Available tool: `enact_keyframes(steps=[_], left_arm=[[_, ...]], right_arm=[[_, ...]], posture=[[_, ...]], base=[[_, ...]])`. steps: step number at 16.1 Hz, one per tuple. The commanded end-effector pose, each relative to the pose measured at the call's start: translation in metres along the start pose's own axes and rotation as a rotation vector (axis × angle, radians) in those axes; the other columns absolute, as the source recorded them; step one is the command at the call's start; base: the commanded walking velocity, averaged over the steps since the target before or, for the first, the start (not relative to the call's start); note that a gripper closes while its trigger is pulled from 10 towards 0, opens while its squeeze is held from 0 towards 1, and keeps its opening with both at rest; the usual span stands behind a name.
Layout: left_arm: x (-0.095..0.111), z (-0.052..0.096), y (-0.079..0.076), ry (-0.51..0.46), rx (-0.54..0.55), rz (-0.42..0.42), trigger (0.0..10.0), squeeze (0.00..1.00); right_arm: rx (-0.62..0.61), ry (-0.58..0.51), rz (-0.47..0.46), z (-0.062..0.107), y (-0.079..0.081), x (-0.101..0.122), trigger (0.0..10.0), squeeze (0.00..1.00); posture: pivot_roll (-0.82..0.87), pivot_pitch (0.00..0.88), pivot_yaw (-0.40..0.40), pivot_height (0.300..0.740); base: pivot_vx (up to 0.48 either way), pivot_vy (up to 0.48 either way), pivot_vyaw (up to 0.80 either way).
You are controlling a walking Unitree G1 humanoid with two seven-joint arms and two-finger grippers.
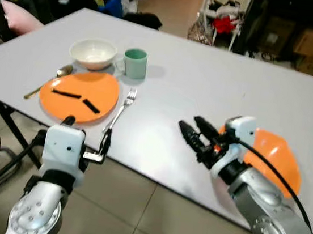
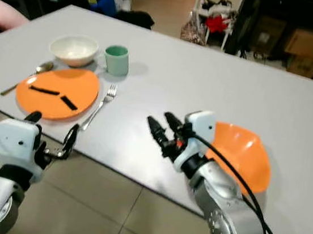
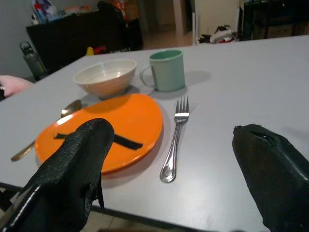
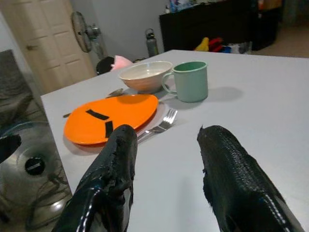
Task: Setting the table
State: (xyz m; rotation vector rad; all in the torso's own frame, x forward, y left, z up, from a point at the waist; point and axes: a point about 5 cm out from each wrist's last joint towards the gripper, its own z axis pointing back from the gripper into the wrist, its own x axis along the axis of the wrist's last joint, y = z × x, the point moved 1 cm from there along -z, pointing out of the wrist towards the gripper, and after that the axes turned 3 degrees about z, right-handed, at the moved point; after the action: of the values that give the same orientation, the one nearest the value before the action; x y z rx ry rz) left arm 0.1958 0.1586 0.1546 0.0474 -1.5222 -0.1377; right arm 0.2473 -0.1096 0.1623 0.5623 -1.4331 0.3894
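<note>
One place is laid on the surface (image 1: 205, 89); your right tool (image 1: 197, 136), fingers apart and empty, hovers beside the orange bowl (image 1: 277, 155). Grip its rim squarely. Left tool (image 1: 85, 137) open too.

Table (image 1: 216, 96): matt, smooth grey top
Fork (image 3: 175, 141): shiny metal — polished
Plate (image 1: 99, 96): smooth orange plastic, it seemed
Bowl (image 3: 105, 77): glossy cream glaze
Mug (image 3: 167, 70): matt green
Fingers (image 4: 239, 183): black — rough-textured
</note>
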Motion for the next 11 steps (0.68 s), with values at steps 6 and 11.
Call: enact_keyframes(steps=[6, 11], left_arm=[[0.0, 0.0056, 0.0035, 0.007, 0.02, -0.009, 10.0, 0.0], [-0.0002, 0.005, 0.0044, 0.004, 0.034, 0.016, 10.0, 0.0]], right_arm=[[-0.035, 0.027, -0.005, 0.002, -0.0086, -0.0102, 10.0, 0.0], [-0.057, 0.036, -0.008, 0.0023, -0.0126, -0.0144, 10.0, 0.0]], posture=[[-0.01, 0.0, 0.023, 0.74], [-0.01, 0.0, 0.008, 0.74]], base=[[0.0, 0.0, 0.8], [0.0, 0.0, 0.8]])
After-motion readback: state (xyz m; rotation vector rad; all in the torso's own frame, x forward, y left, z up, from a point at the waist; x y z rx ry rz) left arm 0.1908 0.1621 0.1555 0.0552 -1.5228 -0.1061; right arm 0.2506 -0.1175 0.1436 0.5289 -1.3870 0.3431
